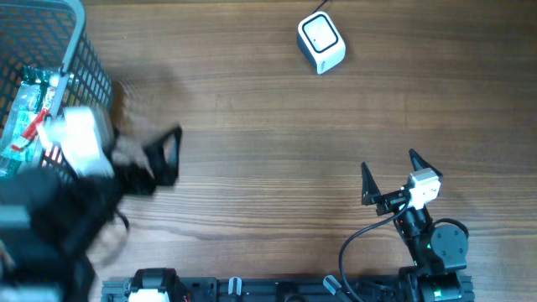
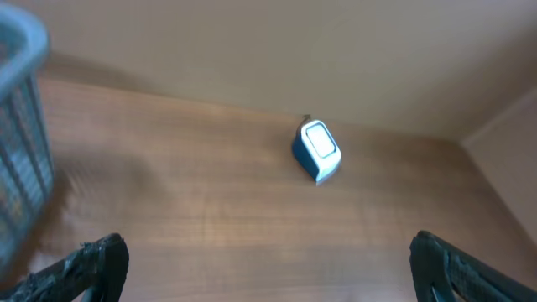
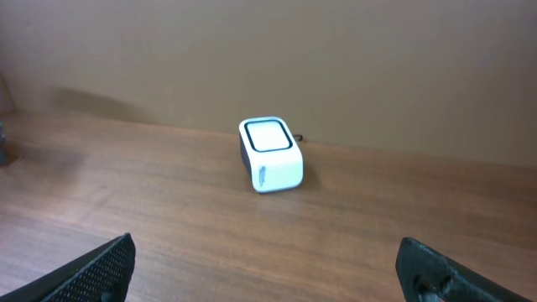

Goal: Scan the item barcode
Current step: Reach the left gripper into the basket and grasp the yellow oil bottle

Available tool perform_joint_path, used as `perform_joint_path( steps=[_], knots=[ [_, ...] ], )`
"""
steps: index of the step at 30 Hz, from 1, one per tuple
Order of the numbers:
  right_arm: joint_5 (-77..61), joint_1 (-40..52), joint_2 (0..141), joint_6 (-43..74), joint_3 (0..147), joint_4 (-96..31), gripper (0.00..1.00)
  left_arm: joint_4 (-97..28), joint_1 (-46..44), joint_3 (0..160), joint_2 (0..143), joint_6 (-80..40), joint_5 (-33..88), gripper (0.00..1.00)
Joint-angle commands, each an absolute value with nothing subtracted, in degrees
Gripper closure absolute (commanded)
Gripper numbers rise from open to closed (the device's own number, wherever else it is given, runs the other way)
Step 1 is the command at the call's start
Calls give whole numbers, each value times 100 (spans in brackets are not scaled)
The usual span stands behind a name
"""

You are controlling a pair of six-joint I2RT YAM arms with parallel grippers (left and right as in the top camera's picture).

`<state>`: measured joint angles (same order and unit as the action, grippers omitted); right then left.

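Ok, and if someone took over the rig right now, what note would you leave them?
Left gripper: open, empty, beside the basket.
Right gripper: open, empty, over the table near its base.
Scanner: far side of the table, nothing in front of it.
Items: a green packet shows in the basket.
Done: nothing picked.
Left: take an item, show its barcode to the scanner.

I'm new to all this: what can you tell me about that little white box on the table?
The barcode scanner is a rounded white plastic block with a dark-rimmed square window on top and one darker side. It sits alone on the wooden table; a thin dark cable leaves its back.
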<state>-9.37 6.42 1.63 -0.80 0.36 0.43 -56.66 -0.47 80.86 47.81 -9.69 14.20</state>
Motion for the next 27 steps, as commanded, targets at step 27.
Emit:
perform_joint_path(
  steps=[27],
  knots=[
    [-947, 609, 167, -150, 30, 69, 0, -3970, 2550, 10084, 8051, 392, -93, 0]
  ],
)
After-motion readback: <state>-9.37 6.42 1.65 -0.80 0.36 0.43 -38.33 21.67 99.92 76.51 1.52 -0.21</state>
